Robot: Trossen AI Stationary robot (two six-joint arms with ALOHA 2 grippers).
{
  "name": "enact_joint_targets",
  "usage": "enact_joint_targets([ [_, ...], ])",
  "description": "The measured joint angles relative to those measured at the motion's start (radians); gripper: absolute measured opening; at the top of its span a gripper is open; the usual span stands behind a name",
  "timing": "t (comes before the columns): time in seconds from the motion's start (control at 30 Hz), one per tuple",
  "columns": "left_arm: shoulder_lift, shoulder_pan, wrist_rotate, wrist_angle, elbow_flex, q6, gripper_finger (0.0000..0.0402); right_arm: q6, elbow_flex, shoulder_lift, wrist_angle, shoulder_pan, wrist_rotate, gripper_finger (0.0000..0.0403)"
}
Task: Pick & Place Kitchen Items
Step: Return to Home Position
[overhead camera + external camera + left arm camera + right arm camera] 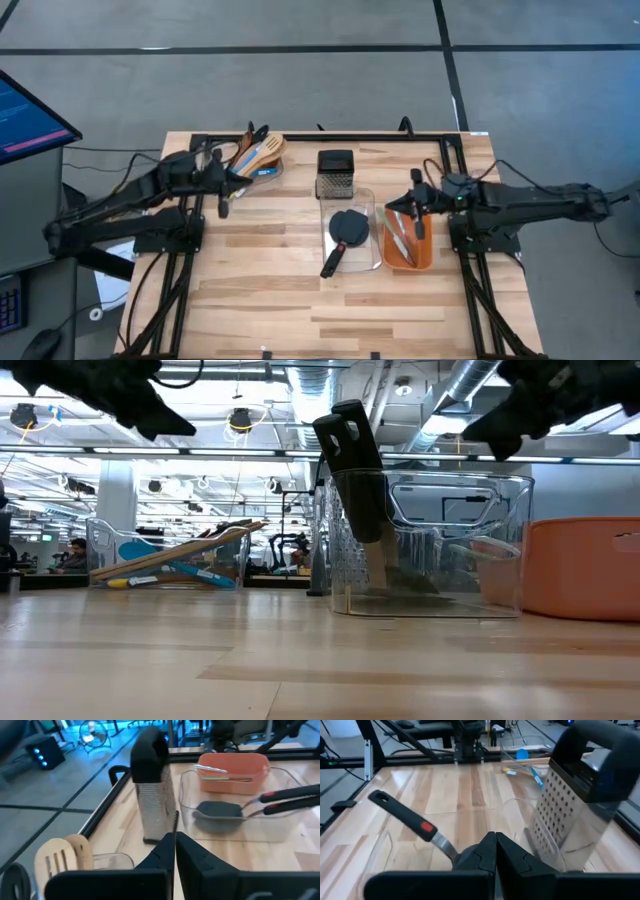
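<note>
One wooden table [270, 300], with black frame rails along its far and side edges. One monitor [30, 120] sits off the table's left.

Two dark arms, one on each side, both raised off the table. Left gripper [222, 203] is beside the far-left clear bin [100, 538], jaws together and holding nothing. Right gripper [419, 224] is over the far end of the orange bin [425, 262], jaws likewise together and holding nothing.

Three bins: two clear, one orange. The centre clear bin [376, 250] and the orange bin lie side by side.

One steel box grater [335, 170] with a black top stands upright just beyond the centre bin. From table height it is seen through that bin's walls.

Utensils:
- **Far-left bin:** a bundle [255, 152] of wooden, black, blue and yellow pieces, too bunched to count.
- **Centre bin:** two black utensils [349, 226], their handles poking out over the near rim. The left wrist view shows two dark handles there.
- **Orange bin:** metal tongs [215, 768] and one pale green piece [225, 778].
</note>
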Motion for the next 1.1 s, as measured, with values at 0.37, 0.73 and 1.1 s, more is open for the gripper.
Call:
enact_joint_targets([
  [0.37,-0.164,-0.004,0.134,0.148,-0.12,0.028,0.0001,0.002,0.0,-0.33,-0.212,-0.073,-0.032,0.0],
  [0.73,-0.27,-0.004,0.157,0.188,-0.206,0.038,0.0001,0.016,-0.001,-0.5,-0.313,-0.073,-0.03,0.0],
  [1.1,-0.448,-0.001,0.157,0.139,-0.21,0.023,0.0002,0.046,-0.001,-0.516,-0.345,-0.073,-0.026,0.0],
])
